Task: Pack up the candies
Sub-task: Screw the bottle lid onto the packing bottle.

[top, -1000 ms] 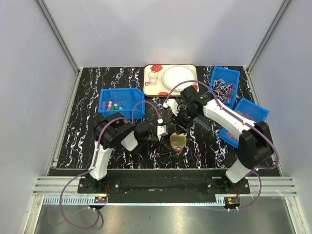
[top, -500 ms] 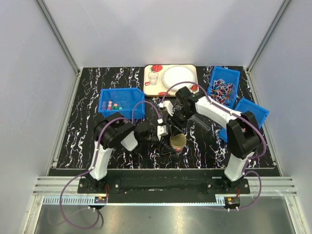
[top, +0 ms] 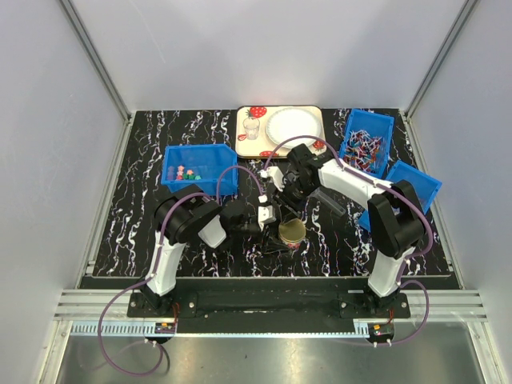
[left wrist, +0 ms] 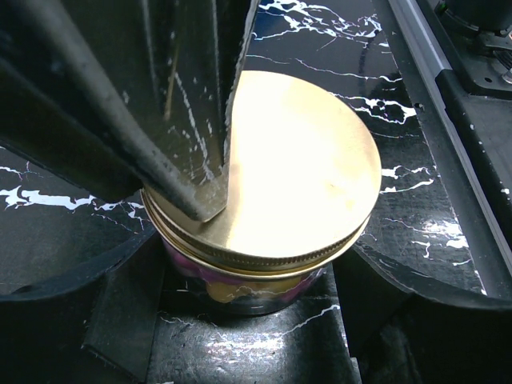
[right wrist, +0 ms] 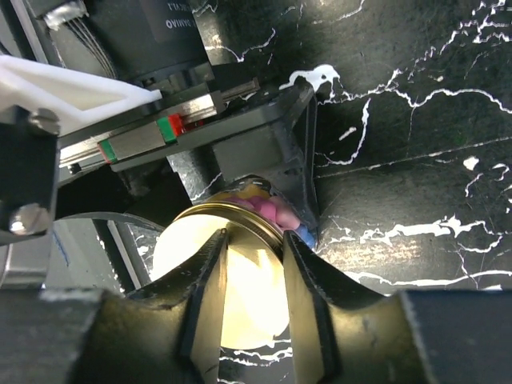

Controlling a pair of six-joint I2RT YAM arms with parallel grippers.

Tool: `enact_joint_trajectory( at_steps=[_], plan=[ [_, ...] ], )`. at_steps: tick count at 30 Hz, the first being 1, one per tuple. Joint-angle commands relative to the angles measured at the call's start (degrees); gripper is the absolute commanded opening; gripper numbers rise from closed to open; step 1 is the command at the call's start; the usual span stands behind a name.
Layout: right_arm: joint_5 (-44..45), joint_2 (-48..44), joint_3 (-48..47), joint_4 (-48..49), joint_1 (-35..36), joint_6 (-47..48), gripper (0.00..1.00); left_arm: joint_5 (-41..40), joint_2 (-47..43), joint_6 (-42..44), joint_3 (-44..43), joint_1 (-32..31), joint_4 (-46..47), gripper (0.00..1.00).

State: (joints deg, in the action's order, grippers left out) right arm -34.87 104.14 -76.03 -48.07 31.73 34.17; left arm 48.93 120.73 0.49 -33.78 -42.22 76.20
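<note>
A glass jar [top: 292,238] with a gold lid [left wrist: 296,168] stands near the table's front, between the two arms. Pink, yellow and blue candies [right wrist: 276,212] show through its glass under the lid; they appear as candies [left wrist: 208,280] in the left wrist view too. My left gripper [top: 274,227] is shut on the jar, one finger on each side of it. My right gripper [right wrist: 254,240] hangs over the lid with its fingertips [left wrist: 192,192] resting on the lid's top near the rim. Its jaws are slightly apart with nothing between them. More loose candies [top: 186,171] lie in the left blue bin [top: 210,160].
A cream tray [top: 318,112] with a white plate [top: 288,126] and a small glass [top: 252,128] sits at the back. A blue bin [top: 348,128] of thin stick-like sweets and another blue bin [top: 420,179] stand at the right.
The right arm has come down a little, its gripper settling over the lid with narrower jaws. The left gripper and the jar have stayed put.
</note>
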Motion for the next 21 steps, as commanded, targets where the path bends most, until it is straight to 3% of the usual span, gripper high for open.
enact_joint_trajectory(
  at_steps=[1, 21],
  plan=[
    [1.65, -3.32, 2.72, -0.27, 0.09, 1.07, 0.36, -1.82, -0.4, -0.14, -0.76, 0.47, 19.24, 0.69],
    [4.99, -12.2, 13.27, -1.23, -2.55, 1.95, 0.32, -1.91, -0.23, -0.05, -0.76, 0.47, 19.33, 0.69]
  ],
)
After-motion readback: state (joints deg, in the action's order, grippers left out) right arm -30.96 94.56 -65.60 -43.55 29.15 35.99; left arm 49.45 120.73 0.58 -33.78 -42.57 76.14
